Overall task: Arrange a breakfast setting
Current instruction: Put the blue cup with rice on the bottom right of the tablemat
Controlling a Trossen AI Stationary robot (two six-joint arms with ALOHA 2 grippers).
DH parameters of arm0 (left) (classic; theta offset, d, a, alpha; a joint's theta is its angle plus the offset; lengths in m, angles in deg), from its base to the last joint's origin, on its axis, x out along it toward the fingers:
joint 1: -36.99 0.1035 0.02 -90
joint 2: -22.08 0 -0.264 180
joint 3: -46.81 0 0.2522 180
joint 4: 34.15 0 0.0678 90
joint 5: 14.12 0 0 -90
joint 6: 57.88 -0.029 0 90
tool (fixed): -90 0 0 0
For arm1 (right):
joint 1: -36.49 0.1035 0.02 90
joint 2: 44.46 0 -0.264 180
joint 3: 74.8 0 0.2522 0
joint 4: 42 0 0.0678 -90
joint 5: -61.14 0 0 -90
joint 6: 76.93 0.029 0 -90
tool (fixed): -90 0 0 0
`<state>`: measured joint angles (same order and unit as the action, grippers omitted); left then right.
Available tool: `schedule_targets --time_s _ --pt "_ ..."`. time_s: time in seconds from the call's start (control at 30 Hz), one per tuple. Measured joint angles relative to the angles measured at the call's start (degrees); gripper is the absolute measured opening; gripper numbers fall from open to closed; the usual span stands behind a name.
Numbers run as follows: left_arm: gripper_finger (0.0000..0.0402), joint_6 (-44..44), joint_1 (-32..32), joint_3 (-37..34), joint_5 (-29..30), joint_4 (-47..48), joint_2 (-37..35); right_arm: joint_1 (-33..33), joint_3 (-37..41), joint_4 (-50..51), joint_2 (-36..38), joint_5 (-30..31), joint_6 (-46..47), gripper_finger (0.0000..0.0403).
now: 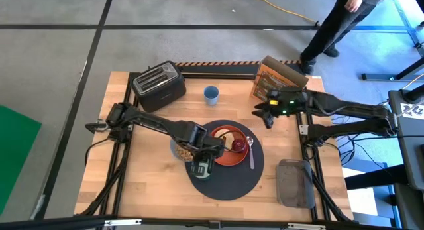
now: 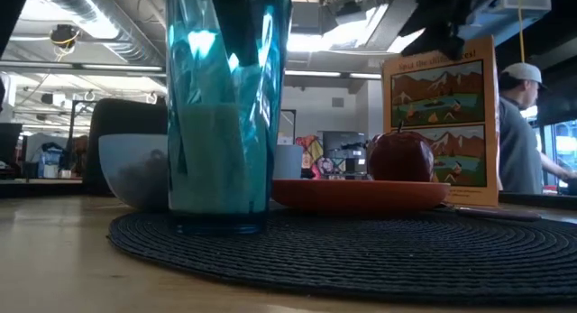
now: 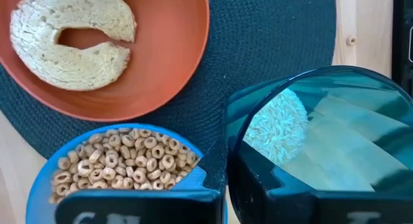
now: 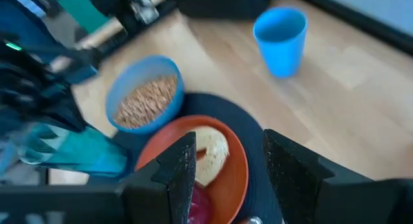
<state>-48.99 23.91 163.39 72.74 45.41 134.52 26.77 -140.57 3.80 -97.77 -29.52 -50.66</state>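
Observation:
A round dark-grey mat (image 1: 228, 185) lies at the table's middle. On it are an orange plate (image 1: 224, 158) with a bagel half (image 3: 68, 46) and a red apple (image 1: 238, 145), and a spoon (image 1: 250, 154) on the right of the plate. A blue bowl of cereal rings (image 3: 122, 166) sits at the mat's left edge. A translucent teal-green glass cup (image 2: 225, 105) with white rice-like grains inside stands on the mat's near-left part. My left gripper (image 1: 199, 165) is shut on the cup. My right gripper (image 4: 226, 179) is open and empty, above the table's far right. My left gripper holds the glass cup near its rim (image 3: 235, 130), coming from above and slanting from the table's left. The fingers pinch the cup's wall at the rim, one inside and one outside. The cup stands upright with its base (image 2: 221, 225) on the mat.
A black toaster (image 1: 159, 84) stands at the far left, an orange cereal box (image 1: 278, 77) at the far right and a small blue cup (image 1: 211, 94) between them. A grey flat item (image 1: 295, 183) lies near right. A person (image 1: 338, 21) stands beyond the far edge.

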Motion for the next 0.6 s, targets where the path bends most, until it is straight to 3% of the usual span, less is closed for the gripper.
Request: schedule_targets --time_s 0.27,0.47,0.6 --pt "0.0038 1.2 0.0 -0.1 -0.2 -0.3 0.1 0.0 0.0 8.5 8.2 0.5 2.2 0.0168" --pt "0.0114 1.8 0.2 0.7 0.4 2.1 -0.1 0.0 0.0 7.7 9.9 0.0 3.5 0.0168" --pt "0.0167 1.6 1.0 5.7 3.7 7.8 -0.9 0.0 0.0 5.2 11.0 0.3 3.8 0.0168"
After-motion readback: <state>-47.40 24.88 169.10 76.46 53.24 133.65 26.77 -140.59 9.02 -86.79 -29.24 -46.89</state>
